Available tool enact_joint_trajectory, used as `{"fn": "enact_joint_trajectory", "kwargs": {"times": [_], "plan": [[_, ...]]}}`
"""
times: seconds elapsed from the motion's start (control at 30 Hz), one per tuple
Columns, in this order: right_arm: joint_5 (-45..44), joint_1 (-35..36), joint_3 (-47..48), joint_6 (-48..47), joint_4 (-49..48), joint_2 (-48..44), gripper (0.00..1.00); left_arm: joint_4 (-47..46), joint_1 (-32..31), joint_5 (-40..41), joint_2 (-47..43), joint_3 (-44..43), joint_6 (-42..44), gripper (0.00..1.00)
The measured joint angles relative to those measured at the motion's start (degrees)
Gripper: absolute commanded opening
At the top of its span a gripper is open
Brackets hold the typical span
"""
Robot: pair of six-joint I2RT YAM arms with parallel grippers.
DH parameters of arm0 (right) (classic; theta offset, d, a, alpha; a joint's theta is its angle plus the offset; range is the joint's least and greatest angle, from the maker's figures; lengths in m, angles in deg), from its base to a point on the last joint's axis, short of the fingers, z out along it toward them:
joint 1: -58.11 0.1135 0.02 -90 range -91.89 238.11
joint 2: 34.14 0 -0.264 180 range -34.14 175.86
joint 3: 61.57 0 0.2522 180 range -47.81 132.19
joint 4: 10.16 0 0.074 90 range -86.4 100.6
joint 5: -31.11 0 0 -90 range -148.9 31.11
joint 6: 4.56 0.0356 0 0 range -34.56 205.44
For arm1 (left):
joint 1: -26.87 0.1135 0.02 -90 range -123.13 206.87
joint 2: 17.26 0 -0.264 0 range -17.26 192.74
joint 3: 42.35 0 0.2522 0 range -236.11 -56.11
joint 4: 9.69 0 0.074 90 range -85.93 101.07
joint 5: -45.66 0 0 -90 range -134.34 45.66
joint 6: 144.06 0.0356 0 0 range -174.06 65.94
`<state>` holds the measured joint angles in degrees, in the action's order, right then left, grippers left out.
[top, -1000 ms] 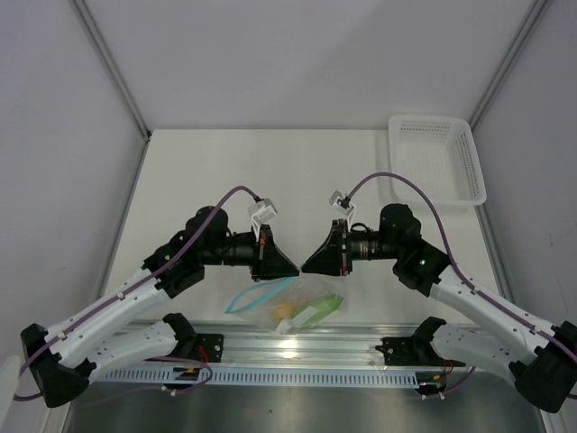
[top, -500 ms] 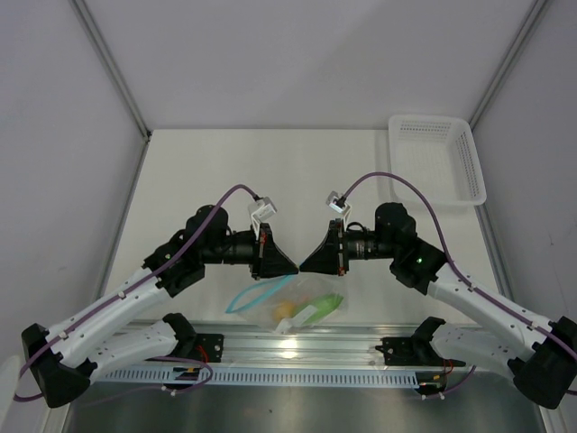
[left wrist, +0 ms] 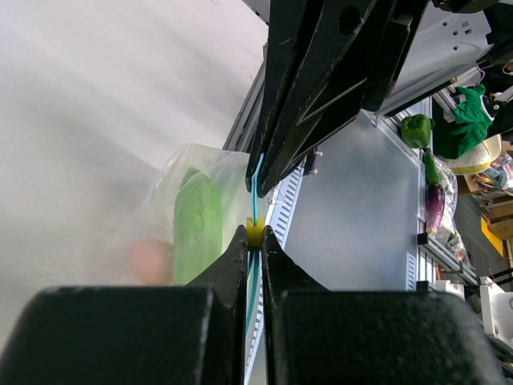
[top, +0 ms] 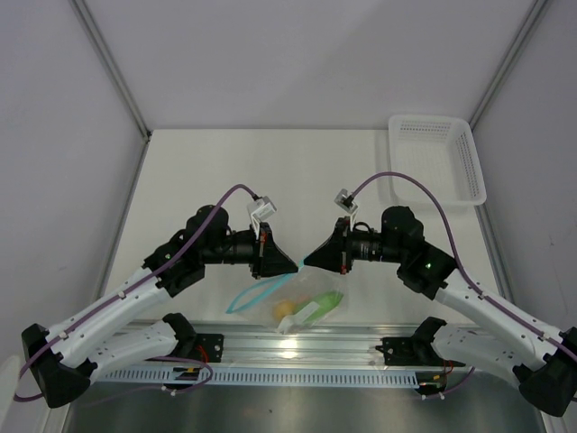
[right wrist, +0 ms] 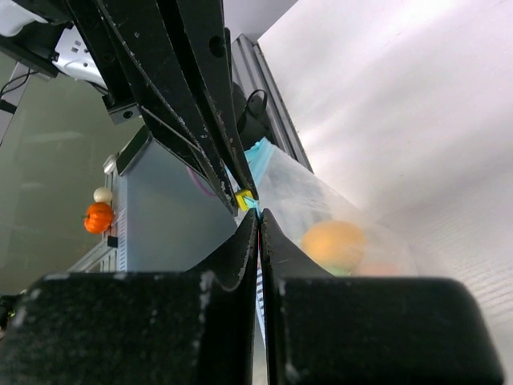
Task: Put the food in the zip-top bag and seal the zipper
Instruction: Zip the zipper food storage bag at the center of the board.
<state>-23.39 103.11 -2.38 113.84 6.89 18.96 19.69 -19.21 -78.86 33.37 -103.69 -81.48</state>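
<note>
1. The left gripper [top: 292,268] is shut, and the zipper [left wrist: 256,192] is pinched between its fingertips; a small yellow slider [left wrist: 254,232] is seen on the strip right at those tips.
2. The right gripper [top: 307,262] is likewise closed to a thin slit; the teal strip is caught at its tips, just to the right of the left gripper's hold.
3. The two sets of tips are brought almost together over the near middle of the table [top: 207,171], pointing at each other; only a short stretch of zipper is left between them.
4. The zip-top bag [top: 311,290] is seen hanging below and nearer than both jaws, its body close to the near edge of the table; the rest of the teal strip is curved away to the left of the left gripper.
5. The green piece [left wrist: 199,228] is seen inside the clear plastic, below the pinched strip; the orange-yellow piece [right wrist: 337,243] is lodged inside the bag as well, beside the green one; neither is touched by a jaw.
6. A white lattice basket [top: 475,176] is placed at the far right corner, well apart from the bag.
</note>
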Motion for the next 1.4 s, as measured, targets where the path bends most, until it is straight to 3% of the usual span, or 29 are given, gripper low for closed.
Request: {"fn": "enact_joint_trajectory", "kwargs": {"times": [0.67,0.7,0.8,0.93,1.0,1.23,1.4], "plan": [[-2.45,-3.3,-0.59,0.28,0.09,-3.48,0.0,4.11,0.02,-0.17,-2.34,0.79,0.07,0.01],[-1.51,-3.37,-0.59,0.26,0.0,-3.45,0.02,4.28,0.07,-0.17,-2.43,0.9,0.04,0.01],[1.79,-3.41,-0.59,0.59,-1.27,-2.73,0.21,4.35,0.11,-0.2,-2.43,0.96,0.04,0.01],[6.12,-3.21,-0.57,0.63,-2.64,0.92,0.27,4.31,0.11,-0.26,-2.43,0.96,0.04,0.0],[7.54,-2.75,-0.57,0.74,-2.67,3.21,0.38,4.28,0.13,-0.33,-2.43,0.96,0.02,0.01],[9.84,-0.48,-0.57,0.5,-3.04,5.66,0.35,4.28,0.15,-0.42,-2.43,0.96,0.02,0.01],[10.84,0.59,-0.52,0.61,-4.79,6.45,0.18,4.28,0.15,-0.63,-2.43,0.96,0.02,0.01]]}}
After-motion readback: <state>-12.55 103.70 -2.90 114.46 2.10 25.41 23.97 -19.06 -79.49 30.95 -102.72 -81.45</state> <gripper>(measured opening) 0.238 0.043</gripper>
